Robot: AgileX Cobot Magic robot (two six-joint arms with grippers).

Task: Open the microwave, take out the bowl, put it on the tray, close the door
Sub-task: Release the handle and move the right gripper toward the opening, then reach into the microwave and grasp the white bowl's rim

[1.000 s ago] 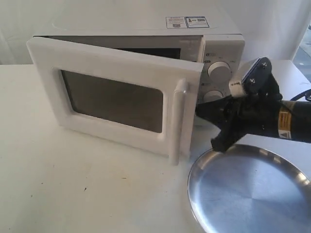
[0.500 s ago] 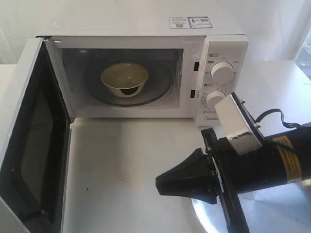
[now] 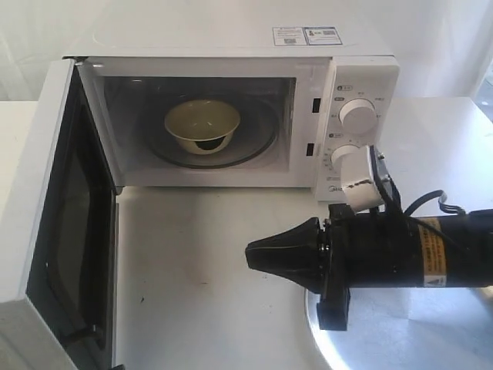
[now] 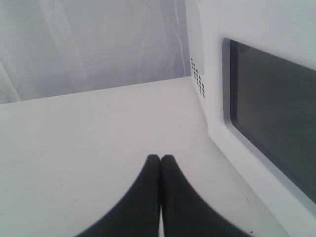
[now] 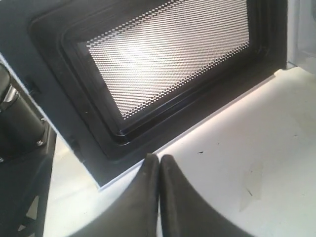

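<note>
The white microwave (image 3: 358, 81) stands open, its door (image 3: 54, 193) swung wide to the left. Inside, the cream bowl (image 3: 202, 126) sits upright on the turntable. My right gripper (image 3: 250, 257) is shut and empty, low over the table in front of the cavity, pointing left toward the door. The right wrist view has this gripper (image 5: 159, 159) facing the door's dark inner mesh window (image 5: 168, 54). The silver tray (image 3: 408, 339) lies at the front right, partly under the right arm. My left gripper (image 4: 160, 159) is shut and empty beside the door's outer face (image 4: 269, 113); the exterior view does not show it.
The white table (image 3: 200, 254) stretches between the open door and the tray. The two knobs (image 3: 359, 113) are just behind the right wrist camera housing (image 3: 357, 179). A white curtain (image 4: 89, 44) backs the scene.
The door swung from partly ajar to wide open, uncovering the bowl. My right gripper left the handle area, moved out in front of the microwave, and its wrist has rotated.
</note>
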